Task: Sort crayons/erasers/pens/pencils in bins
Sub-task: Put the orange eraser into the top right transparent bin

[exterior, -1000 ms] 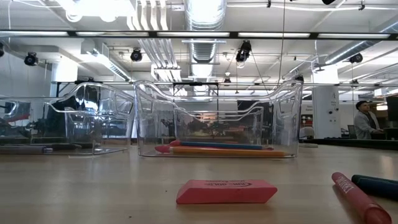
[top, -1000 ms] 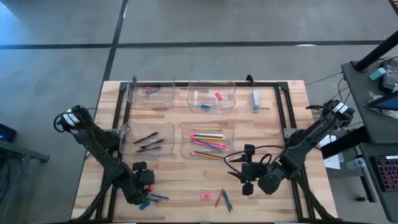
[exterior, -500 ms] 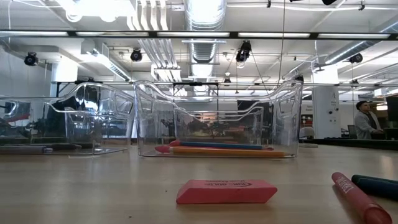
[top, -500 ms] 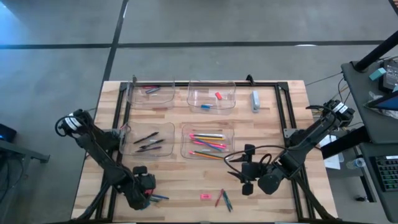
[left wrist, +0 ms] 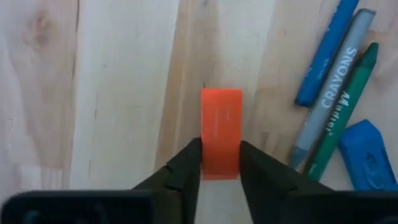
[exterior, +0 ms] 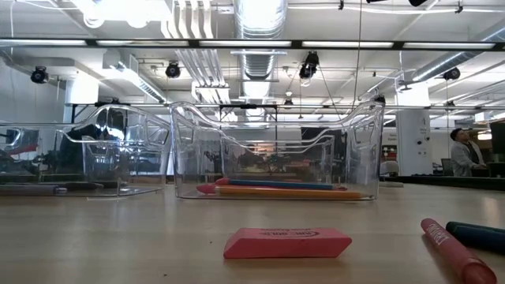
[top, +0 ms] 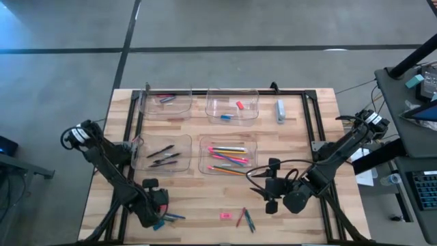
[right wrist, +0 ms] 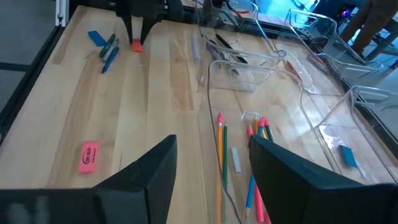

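Orange eraser (left wrist: 221,132) near end hidden between left tool (left wrist: 220,163) fingers.

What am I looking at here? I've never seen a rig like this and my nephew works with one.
Two dark robot arms sort stationery into clear bins on a wooden table. One picture looks down from overhead, one looks level across the table, and two come from cameras on the arms' wrists. The left claw has its fingers on either side of an orange eraser lying on the wood, beside crayons and a blue eraser. The right claw hangs open and empty over the table. A pink eraser lies loose on the table.
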Tool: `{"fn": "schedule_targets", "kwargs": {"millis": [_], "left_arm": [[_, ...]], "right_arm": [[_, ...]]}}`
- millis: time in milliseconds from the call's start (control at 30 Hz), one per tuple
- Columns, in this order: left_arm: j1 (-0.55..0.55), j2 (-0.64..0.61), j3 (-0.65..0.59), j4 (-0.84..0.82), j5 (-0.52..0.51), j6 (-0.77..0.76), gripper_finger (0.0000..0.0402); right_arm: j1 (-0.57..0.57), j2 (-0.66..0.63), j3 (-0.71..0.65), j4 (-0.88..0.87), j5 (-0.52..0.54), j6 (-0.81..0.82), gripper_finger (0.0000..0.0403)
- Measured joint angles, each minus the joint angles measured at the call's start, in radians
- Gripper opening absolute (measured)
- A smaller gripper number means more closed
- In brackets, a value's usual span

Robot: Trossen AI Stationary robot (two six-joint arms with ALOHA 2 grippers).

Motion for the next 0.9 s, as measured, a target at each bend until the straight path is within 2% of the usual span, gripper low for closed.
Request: {"fn": "schedule_targets", "kwargs": {"millis": [133, 233, 633, 700, 900], "left_arm": [[0.006, -0.015, -0.003, -0.003, -0.005, 0.007, 0.0032], [0.011, -0.030, -0.004, -0.007, -0.007, 0.009, 0.0011], [0.015, -0.146, -0.008, -0.018, -0.075, 0.020, 0.0006], [0.017, -0.154, -0.011, -0.033, -0.118, 0.023, 0.0004], [0.018, -0.158, -0.011, -0.045, -0.131, 0.022, 0.0002]], "right_arm": [[0.000, 0.000, 0.000, 0.000, 0.001, 0.000, 0.0189], [0.000, 0.000, 0.000, 0.000, 0.001, 0.000, 0.0189], [0.000, 0.000, 0.000, 0.000, 0.001, 0.000, 0.0189], [0.000, 0.000, -0.001, 0.000, 0.001, 0.000, 0.0189], [0.000, 0.000, -0.003, 0.000, 0.001, 0.000, 0.0189]]}}
